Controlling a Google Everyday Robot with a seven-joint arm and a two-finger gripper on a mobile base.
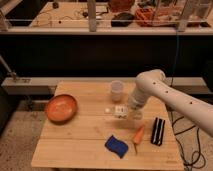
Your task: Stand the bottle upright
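On the desk (75, 145), counted: one orange bowl (61, 108) at the left end; one translucent cup (117, 90) toward the back; one whitish bottle (116, 110) near the cup, held up off the desk by one closed gripper; one carrot (138, 134), one blue sponge (116, 146), one black object (158, 131) toward the front right.

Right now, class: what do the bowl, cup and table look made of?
Bowl: orange, smooth, perhaps plastic or glazed ceramic.
Cup: translucent, likely plastic.
Table: pale plank grain, wood.
The hand holds the whitish bottle up over mid-table.
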